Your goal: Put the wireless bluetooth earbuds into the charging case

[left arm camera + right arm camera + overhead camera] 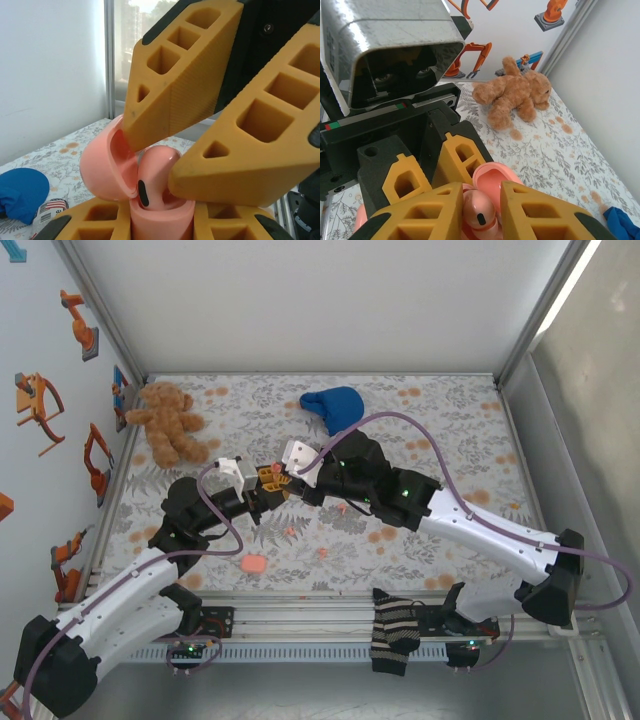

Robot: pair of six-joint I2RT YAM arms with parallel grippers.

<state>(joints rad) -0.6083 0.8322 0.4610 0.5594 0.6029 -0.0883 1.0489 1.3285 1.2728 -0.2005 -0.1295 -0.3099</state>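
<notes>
1. Left jaws are closed on the base of the charging case (160,221), which is held up off the counter (450,420) near its middle. The lid (102,165) is swung back to one side. My reading: this keeps the sockets facing the other arm and stops the case sliding when pushed.
2. Right jaws are opening around one earbud (156,167), one finger beside each flank. Its lower end is at the socket and its rounded head is above the rim.
3. Judgement: the earbud is part-way in and not fully seated. The opening jaws leave its top free for pressing down.
4. One right finger lies against or just beside the open lid; I cannot tell which. Risk: it could nudge the lid shut.
5. Loose earbuds (291,531) lie on the counter below the meeting point. A second pink case (252,564) lies nearer the arm bases.
</notes>
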